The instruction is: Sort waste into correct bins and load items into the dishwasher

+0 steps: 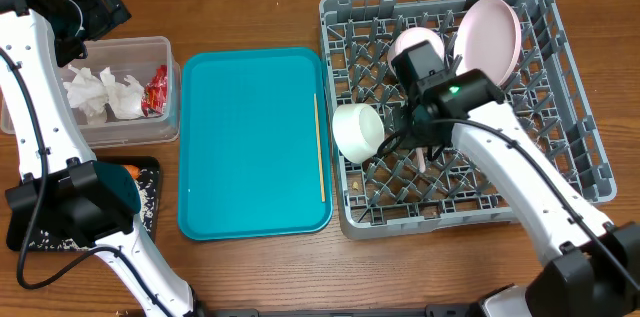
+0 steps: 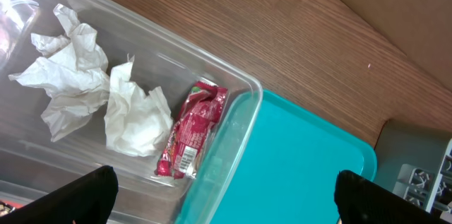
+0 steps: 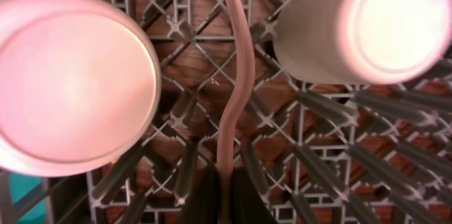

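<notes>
My right gripper [image 1: 423, 145] [image 3: 226, 192] hangs over the grey dish rack [image 1: 570, 147] and is shut on the handle of a white plastic fork [image 3: 236, 75], which points down onto the lattice floor. In the rack, a white bowl [image 1: 357, 132] [image 3: 70, 75] lies left of the fork and a white cup [image 3: 367, 26] right of it. The pink-white plate [image 1: 490, 35] stands upright beside another bowl [image 1: 415, 42]. My left gripper [image 1: 95, 12] [image 2: 226, 206] is open and empty above the clear tub [image 1: 165, 132] [image 2: 233, 86]. The tub holds napkin balls [image 1: 105, 92] [image 2: 134, 118] and the red wrapper [image 1: 156, 90] [image 2: 192, 132].
The teal serving tray [image 1: 250, 137] [image 2: 311, 174] lies between tub and rack, with the thin wooden stick [image 1: 319, 147] along its right side. The black tray [image 1: 148, 202] at lower left holds the orange carrot [image 1: 132, 170] and rice, partly hidden by my left arm.
</notes>
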Available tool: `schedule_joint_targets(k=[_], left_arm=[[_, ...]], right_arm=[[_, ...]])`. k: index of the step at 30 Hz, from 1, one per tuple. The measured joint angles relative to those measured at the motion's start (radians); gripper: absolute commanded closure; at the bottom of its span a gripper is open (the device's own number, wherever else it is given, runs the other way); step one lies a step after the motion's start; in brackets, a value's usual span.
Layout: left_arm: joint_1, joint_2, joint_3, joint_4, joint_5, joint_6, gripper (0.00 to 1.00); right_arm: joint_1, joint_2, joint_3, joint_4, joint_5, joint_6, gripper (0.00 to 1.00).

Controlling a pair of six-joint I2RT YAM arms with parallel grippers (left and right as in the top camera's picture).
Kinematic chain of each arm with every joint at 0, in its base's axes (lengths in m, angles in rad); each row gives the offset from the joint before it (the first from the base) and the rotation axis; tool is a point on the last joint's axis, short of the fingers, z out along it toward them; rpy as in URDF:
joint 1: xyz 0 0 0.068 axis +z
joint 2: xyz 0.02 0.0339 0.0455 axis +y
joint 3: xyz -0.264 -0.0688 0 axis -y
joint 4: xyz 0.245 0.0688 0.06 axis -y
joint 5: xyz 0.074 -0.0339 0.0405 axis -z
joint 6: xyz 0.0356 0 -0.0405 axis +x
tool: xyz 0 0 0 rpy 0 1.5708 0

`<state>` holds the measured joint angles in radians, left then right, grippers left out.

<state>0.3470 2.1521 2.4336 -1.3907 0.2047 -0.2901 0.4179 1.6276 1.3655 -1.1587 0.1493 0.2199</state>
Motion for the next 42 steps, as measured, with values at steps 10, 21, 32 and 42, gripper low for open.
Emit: schedule_joint_targets(k=[10, 21, 32, 42], left_arm=[[0.0, 0.0, 0.0, 0.0, 0.0, 0.0, 0.0], [0.0, 0.0, 0.0, 0.0, 0.0, 0.0, 0.0], [0.0, 0.0, 0.0, 0.0, 0.0, 0.0, 0.0], [0.0, 0.0, 0.0, 0.0, 0.0, 0.0, 0.0]], right_arm=[[0.001, 0.003, -0.055, 0.09, -0.001, -0.014, 0.58], [0.008, 0.005, 0.059, 0.047, -0.122, 0.002, 0.67], [0.3, 0.019, 0.179, 0.227, -0.204, 0.233, 0.67], [0.556, 0.276, 0.178, 0.357, 0.208, 0.514, 0.67]])
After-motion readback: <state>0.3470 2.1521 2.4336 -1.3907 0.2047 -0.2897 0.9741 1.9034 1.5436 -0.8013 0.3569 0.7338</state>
